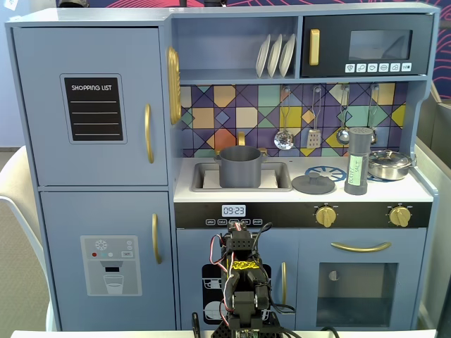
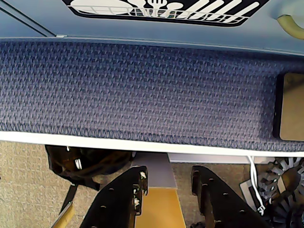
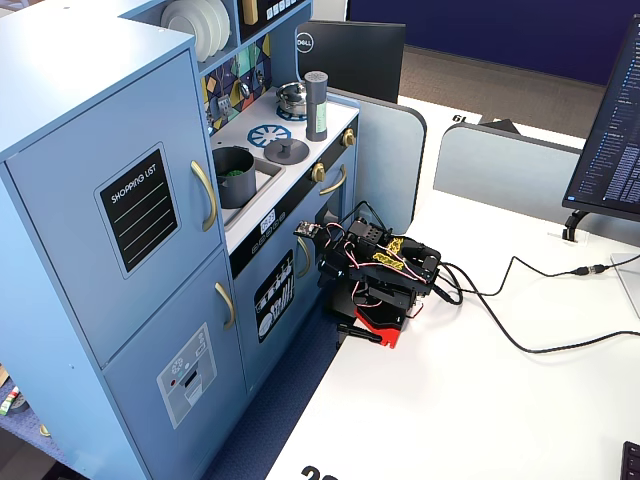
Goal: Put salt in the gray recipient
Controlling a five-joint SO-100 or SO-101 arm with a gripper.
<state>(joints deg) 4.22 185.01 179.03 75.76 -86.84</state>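
The salt (image 1: 359,162) is a tall dark shaker with a pale green label. It stands upright on the toy kitchen's counter, right of the stove ring, and also shows in the other fixed view as the salt (image 3: 316,92). The gray recipient (image 1: 240,167), a matte pot, sits in the sink; in the side view the recipient (image 3: 234,175) shows something green inside. My arm (image 3: 380,270) is folded low on the white table, in front of the kitchen and well below the counter. In the wrist view my gripper (image 2: 169,173) points down past the table edge, open, with nothing between its fingers.
A flat gray lid (image 1: 313,184) lies on the counter between sink and salt. A shiny steel pan (image 1: 390,165) stands right behind the salt. Utensils hang on the tiled back wall (image 1: 282,113). Cables (image 3: 520,300) trail across the white table, and a monitor (image 3: 610,120) stands at the right.
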